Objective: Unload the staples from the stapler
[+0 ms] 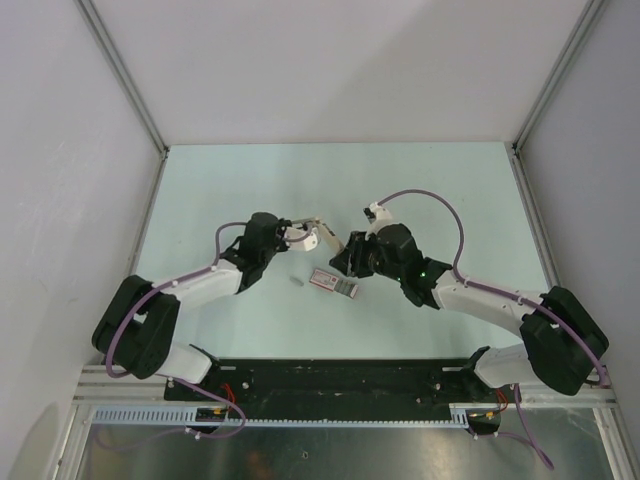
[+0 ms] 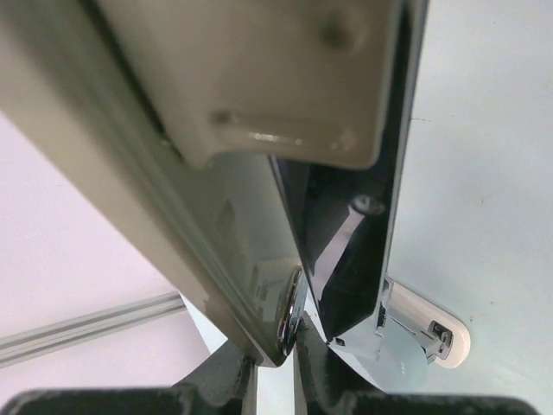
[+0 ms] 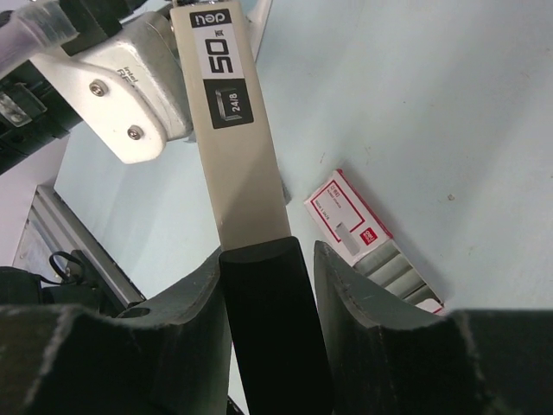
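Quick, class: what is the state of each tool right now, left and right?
Left tool: closed on the stapler.
Right tool: closed on the stapler too.

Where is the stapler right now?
The stapler is mid-table in the top view, raised between the left gripper and right gripper, just beyond the pink-and-white box.

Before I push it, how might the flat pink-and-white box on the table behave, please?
The box lies flat, so it would likely slide rather than tip or roll. It looks like cardboard, so probably light and crushable.
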Robot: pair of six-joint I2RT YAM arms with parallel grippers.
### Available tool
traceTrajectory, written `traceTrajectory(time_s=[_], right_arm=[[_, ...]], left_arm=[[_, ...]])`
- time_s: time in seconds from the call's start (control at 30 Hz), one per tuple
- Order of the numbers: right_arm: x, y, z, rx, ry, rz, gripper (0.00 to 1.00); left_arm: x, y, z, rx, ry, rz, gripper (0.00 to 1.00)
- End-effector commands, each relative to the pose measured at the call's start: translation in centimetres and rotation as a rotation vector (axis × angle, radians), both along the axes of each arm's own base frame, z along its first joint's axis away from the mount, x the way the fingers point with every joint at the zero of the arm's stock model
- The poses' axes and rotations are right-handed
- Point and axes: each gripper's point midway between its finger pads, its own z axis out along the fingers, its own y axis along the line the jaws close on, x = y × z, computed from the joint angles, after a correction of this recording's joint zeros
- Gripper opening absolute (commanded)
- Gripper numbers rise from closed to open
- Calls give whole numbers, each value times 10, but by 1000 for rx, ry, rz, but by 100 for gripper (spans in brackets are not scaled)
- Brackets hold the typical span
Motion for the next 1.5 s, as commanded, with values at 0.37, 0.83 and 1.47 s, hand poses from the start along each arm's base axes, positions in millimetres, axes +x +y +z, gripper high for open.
traceTrajectory(time_s=[0.37,0.83,1.47], right_arm=[[36,-9,5,16,-65,-147,0],[36,-10,0,41,-45,-139,0],[41,-6,11,126,-24,-126,0]], left_arm=[[-19,-53,49,222,-412,-244,0],[-31,-71,64,253,-490,-269,0],[-19,-83,40,72,-50,-213,0]])
